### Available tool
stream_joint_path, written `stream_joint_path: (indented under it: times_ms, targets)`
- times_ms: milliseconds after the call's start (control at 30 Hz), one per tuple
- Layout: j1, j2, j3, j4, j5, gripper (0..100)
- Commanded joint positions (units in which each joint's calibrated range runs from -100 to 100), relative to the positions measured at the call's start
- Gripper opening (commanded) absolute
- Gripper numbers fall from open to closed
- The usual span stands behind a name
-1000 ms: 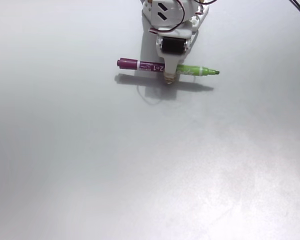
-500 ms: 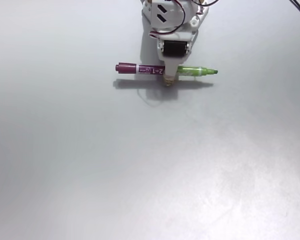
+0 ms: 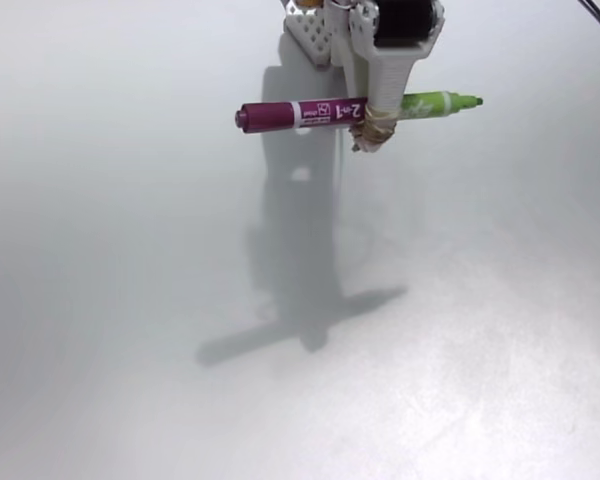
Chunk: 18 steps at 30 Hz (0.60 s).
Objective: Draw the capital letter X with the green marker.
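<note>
Fixed view, my read: gripper (image 3: 372, 135) is clamped on the green marker (image 3: 355, 110) near mid-body, right where the magenta half meets the green half. Fingers are drawn in tight around the barrel, no visible gap. There's tan banding at the fingertip (image 3: 376, 128), looks like rubber bands, probably added for grip so the pen doesn't twist under drawing load. That's a guess.

Marker lies roughly horizontal in frame, magenta cap end to the left, green tip (image 3: 473, 101) to the right. It's held well above the white surface (image 3: 130, 380); its shadow (image 3: 300, 330) falls well apart from it, lower in frame, so the tip isn't touching. Mid-body hold keeps it balanced, but I'd judge the wrist has to pitch the green tip down before any stroke.

Count:
- 1 marker
- 1 gripper, 1 arm
- 0 marks on the surface: I see no letter X, not even 1 stroke

So drawing looks not yet begun. Risk I'd flag: the tip slipping in the grip once it presses down.
</note>
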Motion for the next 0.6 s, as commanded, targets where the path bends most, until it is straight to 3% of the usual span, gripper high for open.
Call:
stream_joint_path:
  times_ms: [0, 267, 567]
  targets:
    - [3.79, 9.71, -21.44, -2.79, 6.15, 1]
    - [18.92, 17.53, -13.71, -32.7, 17.05, 1]
    - [28.44, 32.05, 9.64, -87.06, 25.89, 1]
